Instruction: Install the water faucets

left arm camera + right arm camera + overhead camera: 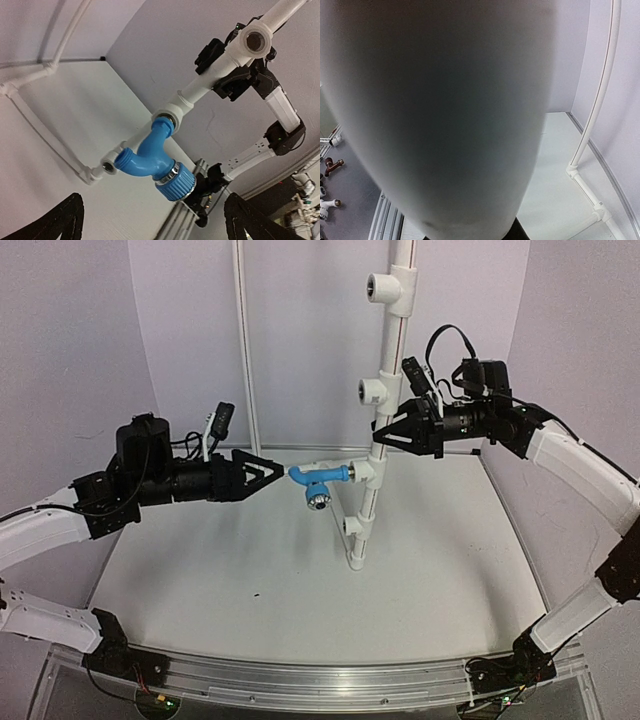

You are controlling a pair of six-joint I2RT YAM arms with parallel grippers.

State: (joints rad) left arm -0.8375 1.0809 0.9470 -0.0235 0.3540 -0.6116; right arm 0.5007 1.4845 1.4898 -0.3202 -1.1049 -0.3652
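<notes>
The bright-blue faucet (320, 481) sits screwed by its threaded end into a tee fitting (361, 472) on the upright white pipe (388, 350). Its round knob points down and toward me. In the left wrist view the faucet (150, 152) hangs between my fingers with its spout toward the camera. My left gripper (279, 472) is open just left of the spout and does not touch it. My right gripper (381, 434) is closed around the pipe above the faucet's tee. The pipe (445, 115) fills the right wrist view and hides the fingers.
Empty tee fittings sit on the pipe above (385, 286), at mid height (372, 392) and below the faucet (350, 526). A thin white pipe frame (240, 340) runs up the back wall. Loose fittings (332, 165) lie off the table's front edge.
</notes>
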